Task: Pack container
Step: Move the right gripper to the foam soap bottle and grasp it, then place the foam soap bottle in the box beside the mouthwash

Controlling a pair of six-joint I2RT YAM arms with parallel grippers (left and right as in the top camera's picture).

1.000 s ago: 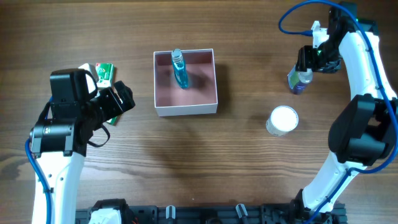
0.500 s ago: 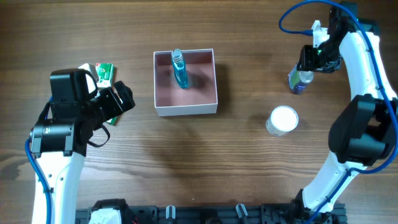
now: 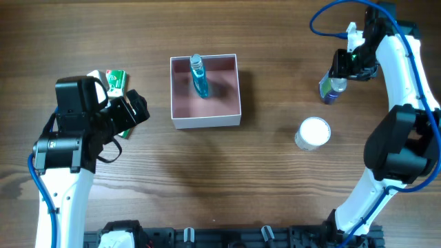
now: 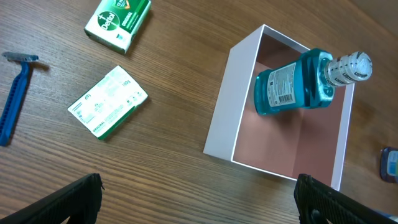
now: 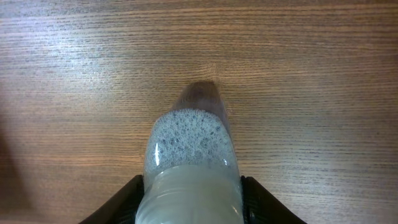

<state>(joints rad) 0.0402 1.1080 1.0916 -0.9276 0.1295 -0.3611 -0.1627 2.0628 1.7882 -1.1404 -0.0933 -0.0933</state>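
Observation:
The container (image 3: 207, 120), a square white-walled box with a pink inside, stands mid-table and holds a blue mouthwash bottle (image 3: 200, 77). It also shows in the left wrist view (image 4: 221, 118) with the bottle (image 4: 292, 86) standing in it. My left gripper (image 3: 135, 110) is open and empty to the left of the box; its fingers (image 4: 199, 202) frame bare wood. My right gripper (image 3: 342, 69) at the far right is shut on a small bottle (image 3: 331, 89) with a dark label. In the right wrist view the fingers (image 5: 191, 202) grip that foamy clear bottle (image 5: 189, 140) by its pale neck.
A round white-lidded jar (image 3: 313, 132) stands right of centre. Two green boxes (image 4: 118, 22) (image 4: 107, 101) and a blue razor (image 4: 15, 93) lie left of the container. One green box (image 3: 116, 80) shows in the overhead view beside my left arm.

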